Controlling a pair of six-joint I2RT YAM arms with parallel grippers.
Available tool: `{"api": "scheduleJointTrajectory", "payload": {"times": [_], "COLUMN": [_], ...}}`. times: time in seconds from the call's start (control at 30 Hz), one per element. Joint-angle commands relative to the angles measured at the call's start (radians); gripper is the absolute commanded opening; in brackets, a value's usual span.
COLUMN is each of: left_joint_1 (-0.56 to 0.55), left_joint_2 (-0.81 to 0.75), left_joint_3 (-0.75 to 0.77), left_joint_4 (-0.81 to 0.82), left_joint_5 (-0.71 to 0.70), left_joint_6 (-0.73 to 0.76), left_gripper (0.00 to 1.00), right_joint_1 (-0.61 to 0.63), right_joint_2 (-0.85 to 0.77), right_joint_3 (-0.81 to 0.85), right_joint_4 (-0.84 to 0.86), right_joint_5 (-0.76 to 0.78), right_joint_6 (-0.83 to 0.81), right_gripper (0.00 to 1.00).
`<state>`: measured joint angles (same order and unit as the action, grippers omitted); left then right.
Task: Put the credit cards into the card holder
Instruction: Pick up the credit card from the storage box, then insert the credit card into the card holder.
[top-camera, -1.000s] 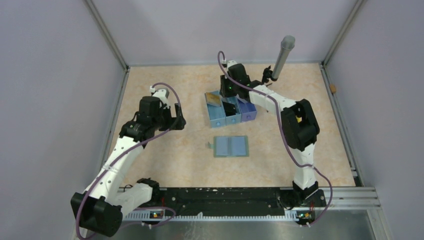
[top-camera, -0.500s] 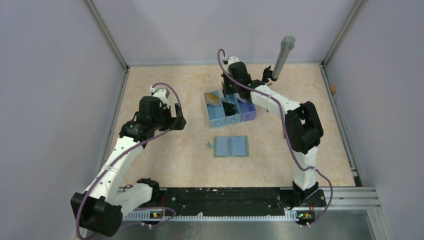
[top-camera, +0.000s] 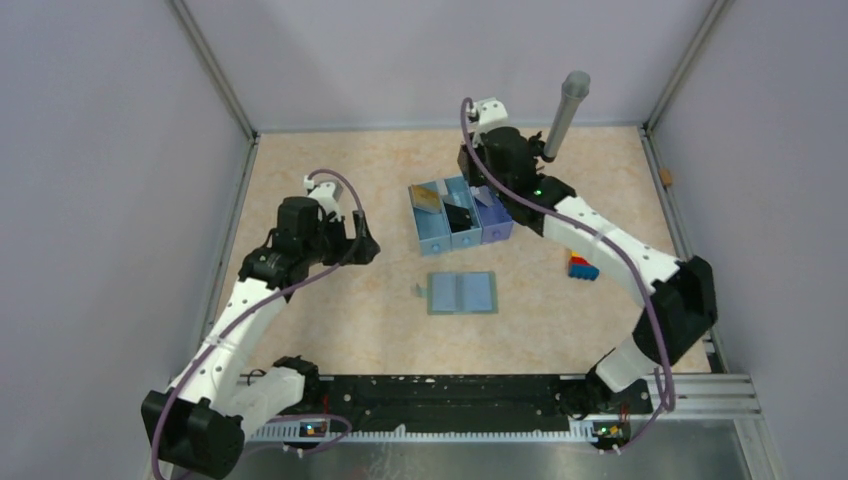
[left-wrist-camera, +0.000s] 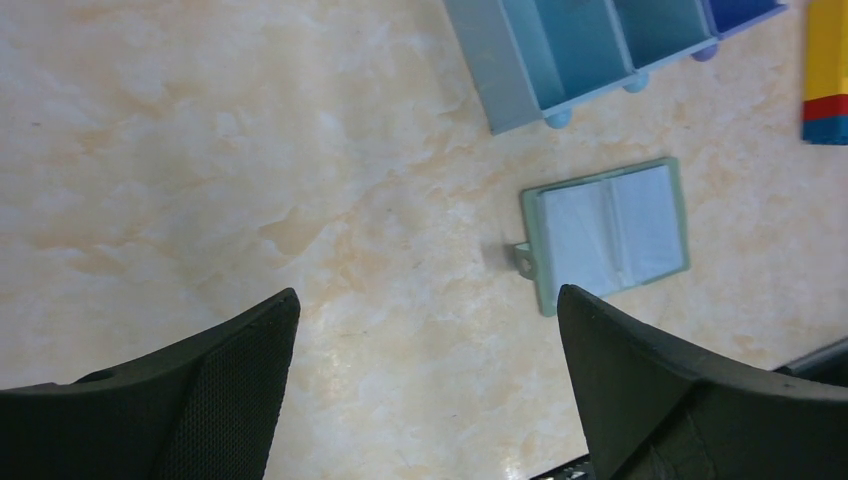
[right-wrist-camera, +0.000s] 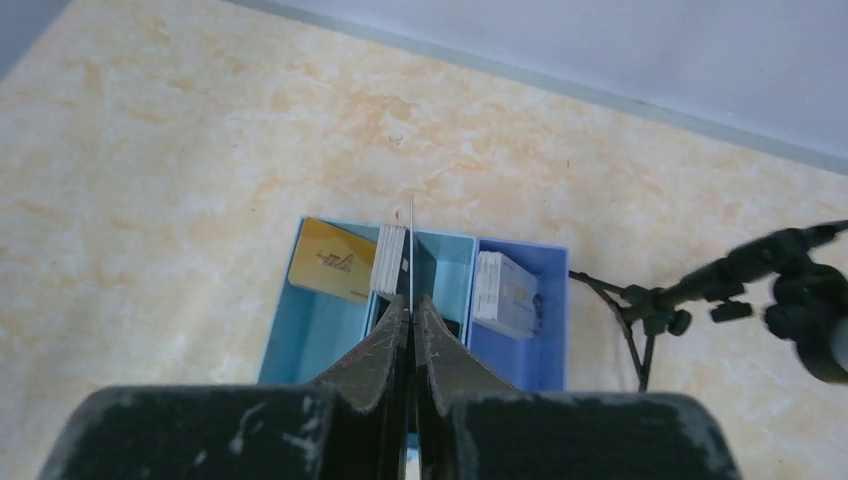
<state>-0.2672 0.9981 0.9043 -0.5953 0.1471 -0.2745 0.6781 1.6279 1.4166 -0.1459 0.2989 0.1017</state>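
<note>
over the blue tray (top-camera: 432, 243), right jaws are pinched shut on one credit card (right-wrist-camera: 411, 230), edge-up, likely to lift it clear of the compartment walls. the card holder (top-camera: 461, 293) lies open flat on the bench (top-camera: 360, 320), just near of the tray, ready to load. left jaws gape wide, empty. only the right wrist view shows the pinch; the left wrist view shows the holder's two panels.

Finding no legible text, brand or number in any view. Showing only a dark, blurred emblem on the yellow card (right-wrist-camera: 330, 262) in the left compartment of the blue tray (right-wrist-camera: 300, 345), and faint specks of print on the white cards (right-wrist-camera: 503, 290) in the right compartment, too small for reading.
</note>
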Motion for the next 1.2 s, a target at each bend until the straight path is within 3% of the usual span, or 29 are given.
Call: {"api": "scheduleJointTrajectory", "payload": {"times": [0.0, 0.23, 0.5, 0.83, 1.17], "left_joint_1": [-0.013, -0.158, -0.288, -0.333, -0.346], "left_joint_2": [-0.052, -0.004, 0.171, 0.291, 0.356], "left_joint_3": [-0.084, -0.300, -0.358, -0.333, -0.303], "left_joint_4": [0.139, 0.419, 0.578, 0.570, 0.557], "left_joint_5": [0.163, 0.214, 0.162, 0.071, 0.021], "left_joint_6": [-0.120, -0.351, -0.439, -0.402, -0.367], "left_gripper": [0.97, 0.97, 0.97, 0.88, 0.68], "right_joint_1": [-0.006, -0.084, -0.135, -0.169, -0.216], "right_joint_2": [-0.205, -0.420, -0.484, -0.398, -0.325], "right_joint_3": [-0.072, -0.366, -0.627, -0.806, -0.847], "right_joint_4": [-0.094, -0.181, -0.087, 0.117, 0.246], "right_joint_5": [-0.063, -0.445, -0.783, -0.902, -0.880], "right_joint_6": [0.061, 0.205, 0.296, 0.379, 0.426], "right_gripper": [0.00, 0.00, 0.00, 0.00, 0.00]}}
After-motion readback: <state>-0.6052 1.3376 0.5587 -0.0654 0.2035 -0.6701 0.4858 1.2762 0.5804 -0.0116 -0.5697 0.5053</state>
